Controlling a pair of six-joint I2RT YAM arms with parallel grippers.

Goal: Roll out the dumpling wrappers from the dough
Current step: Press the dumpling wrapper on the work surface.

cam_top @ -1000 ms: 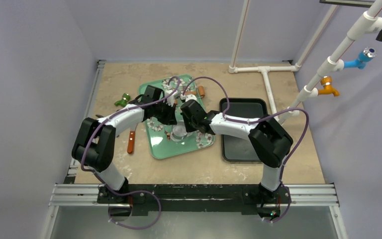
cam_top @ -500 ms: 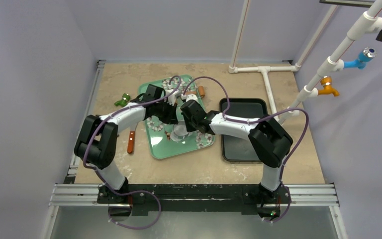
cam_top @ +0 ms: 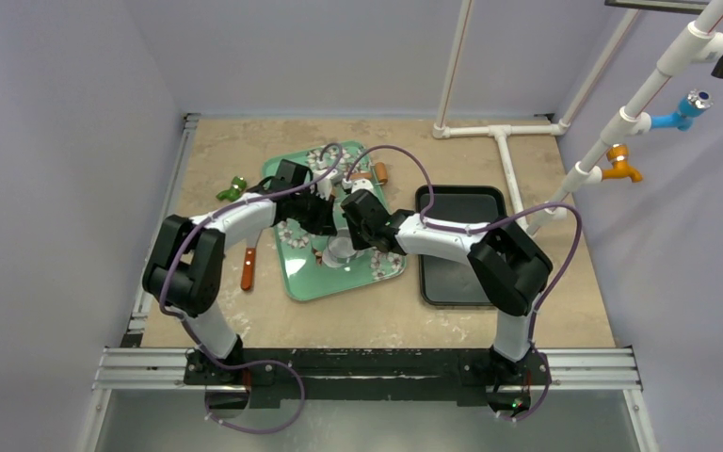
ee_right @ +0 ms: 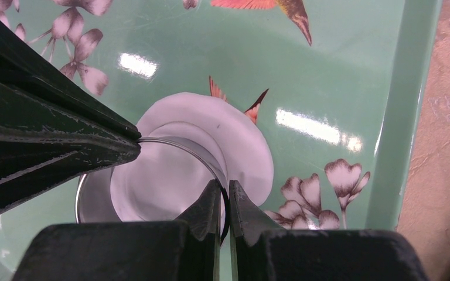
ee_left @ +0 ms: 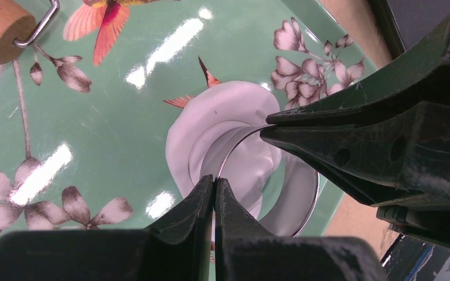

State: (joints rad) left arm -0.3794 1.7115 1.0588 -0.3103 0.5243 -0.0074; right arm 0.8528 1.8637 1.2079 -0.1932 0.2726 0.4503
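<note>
Left gripper (ee_left: 214, 188), jaws pinched shut on one side of the metal ring (ee_left: 296, 199), and right gripper (ee_right: 224, 199), clamped on the opposite rim, have nudged the ring only slightly up the green tray (ee_left: 105, 134) in the past second. The flattened dough (ee_left: 211, 111) lies beneath it, part spilling outside. A wrapper appears to be mid-cut, not yet freed.

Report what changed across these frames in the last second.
Little moved: both arms' elbows crept slightly inward, and the ring cutter seems to have edged a touch farther up the green tray. Nothing was grasped or released. The left pincer and right pincer stay shut on its rim, over the dough.
</note>
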